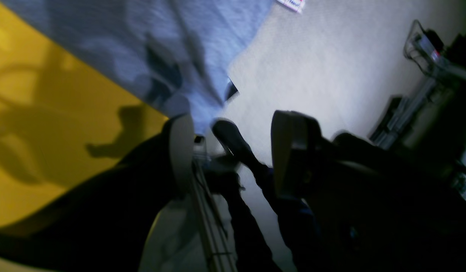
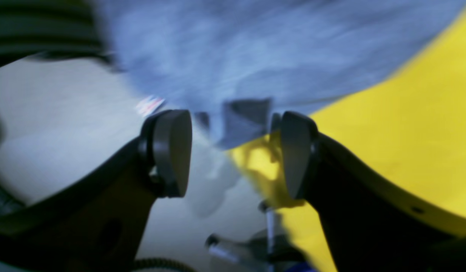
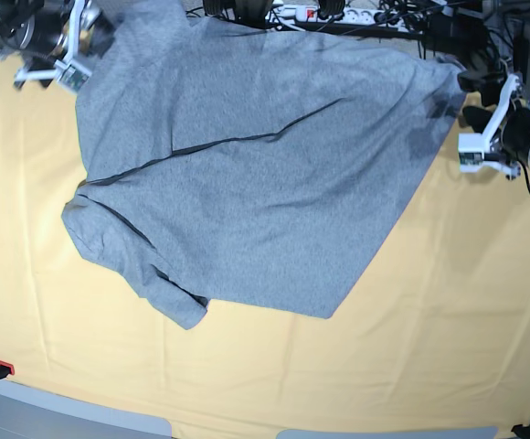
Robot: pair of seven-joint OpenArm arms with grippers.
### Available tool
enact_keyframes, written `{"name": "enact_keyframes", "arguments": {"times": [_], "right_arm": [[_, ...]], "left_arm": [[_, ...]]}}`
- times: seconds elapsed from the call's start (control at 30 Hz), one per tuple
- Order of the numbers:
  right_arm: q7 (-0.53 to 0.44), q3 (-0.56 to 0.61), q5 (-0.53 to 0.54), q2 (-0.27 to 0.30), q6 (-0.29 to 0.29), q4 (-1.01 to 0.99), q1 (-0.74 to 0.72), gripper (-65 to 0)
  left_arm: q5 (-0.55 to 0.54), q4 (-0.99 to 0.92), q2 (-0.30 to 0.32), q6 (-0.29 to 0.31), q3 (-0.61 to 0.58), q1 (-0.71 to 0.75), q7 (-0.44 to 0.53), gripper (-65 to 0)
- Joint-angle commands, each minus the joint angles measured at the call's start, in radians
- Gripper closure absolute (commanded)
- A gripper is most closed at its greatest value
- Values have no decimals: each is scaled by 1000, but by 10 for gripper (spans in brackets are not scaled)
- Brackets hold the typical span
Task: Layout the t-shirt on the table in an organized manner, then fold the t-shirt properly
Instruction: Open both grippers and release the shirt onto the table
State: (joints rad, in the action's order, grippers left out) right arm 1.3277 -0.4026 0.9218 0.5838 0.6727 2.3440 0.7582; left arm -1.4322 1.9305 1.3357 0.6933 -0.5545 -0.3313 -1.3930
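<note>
Grey, limp t-shirt (image 3: 256, 174) sprawls crooked on the worktop (image 3: 448, 347), light and floppy. Both sets of jaws stand apart, gripping nothing; its far corners look best to pinch.

Base camera overhead, far, facing down on table (image 3: 448, 302); both wrist cameras close, aimed past fingertips; all share t-shirt (image 3: 247, 174).

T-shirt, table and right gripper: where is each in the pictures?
t-shirt (image 3: 247, 183), base view, middle of its body.
table (image 3: 448, 302), base view, bare yellow cloth.
right gripper (image 2: 233, 155), right wrist view, between its open fingers.
</note>
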Motion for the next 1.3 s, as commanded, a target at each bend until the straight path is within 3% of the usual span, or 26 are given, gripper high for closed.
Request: {"name": "enact_keyframes", "arguments": {"times": [0.0,0.1,0.2,0.3,0.43,0.7,0.9,1.03,1.1,1.23,1.27], "right_arm": [[-53,-20,12,12,-10,12,-14,-390],[-163,-32,0,11,-49,12,-69,-390],[-240,-30,-64,9,-77,12,-150,-389],[-282,-28,-60,8,-103,-55,-235,-389],[-280,-28,-43,-36,-118,-238,-362,-389],[-222,-28,95,-106,-68,-631,-551,-389],[-112,-28,229,-138,22,-837,-609,-386],[-112,-28,225,-169,25,-858,-609,-383],[-111,-28,227,-171,25,-858,-609,-300],[-98,-29,227,-146,25,-852,-609,0],[-95,-31,230,-135,25,-844,-609,0]], "left_arm": [[-8,6,27,5,14,-28,-3,-344],[6,3,27,5,14,-56,0,-344],[94,-1,24,5,14,-69,62,-344],[171,-7,21,5,14,-68,116,-344],[223,-16,-5,5,14,-68,118,-344],[224,-63,-76,5,14,-68,122,-344],[223,-70,-84,5,14,-68,122,-344],[223,-70,-84,5,14,-68,137,-344],[224,-70,-87,5,14,-68,137,-344],[224,-70,-87,5,14,-68,137,-344],[224,-70,-87,5,14,-68,137,-344]]}}
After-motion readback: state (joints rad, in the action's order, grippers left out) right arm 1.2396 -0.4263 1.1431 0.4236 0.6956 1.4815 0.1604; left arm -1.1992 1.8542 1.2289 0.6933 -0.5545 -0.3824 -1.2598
